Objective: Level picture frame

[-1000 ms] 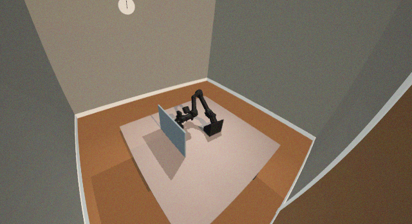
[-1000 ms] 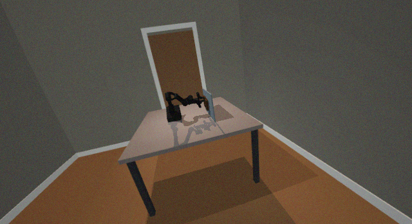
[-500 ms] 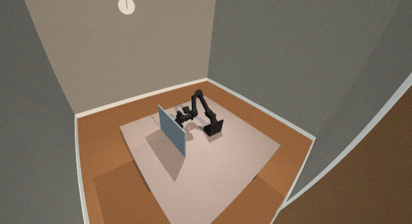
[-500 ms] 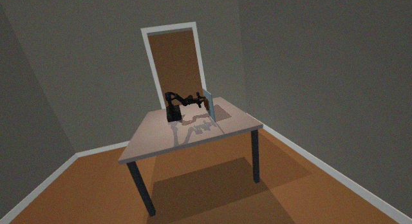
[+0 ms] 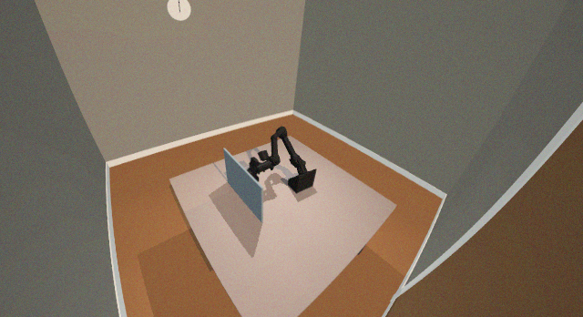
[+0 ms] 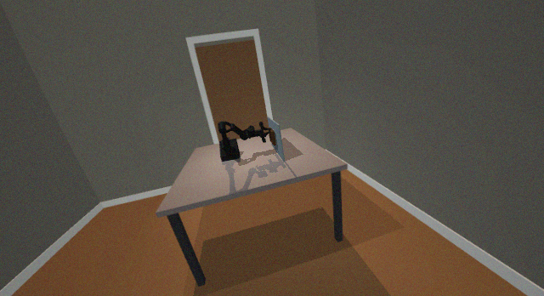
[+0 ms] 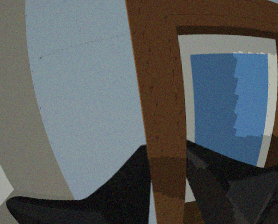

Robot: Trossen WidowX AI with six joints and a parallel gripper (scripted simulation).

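— Fingers?
— The black parallel-jaw gripper (image 5: 255, 172) (image 6: 269, 133) (image 7: 163, 148) is pinching one side bar of the brown wooden picture frame (image 6: 273, 137) (image 7: 160, 90).
— Frame's position?
— It is sitting against the upright pale-blue panel (image 5: 243, 185) (image 6: 278, 139) (image 7: 85, 100), on the panel's arm-facing side, right of the black arm in the exterior view.

3 cameras: 2 stood back in the room, 1 rode close behind the black gripper fingers.
The top view looked steeply down from high up, facing the blue upright panel's (image 5: 243, 185) (image 6: 277, 139) (image 7: 85, 100) far side; the exterior view looked down less steeply across the pale pink rectangular table (image 5: 291, 235) (image 6: 255, 185) toward a white-framed doorway (image 6: 263, 75). Both shared the whole black jointed arm (image 5: 274, 146) (image 6: 244, 132); the wrist view faced the panel's near side.
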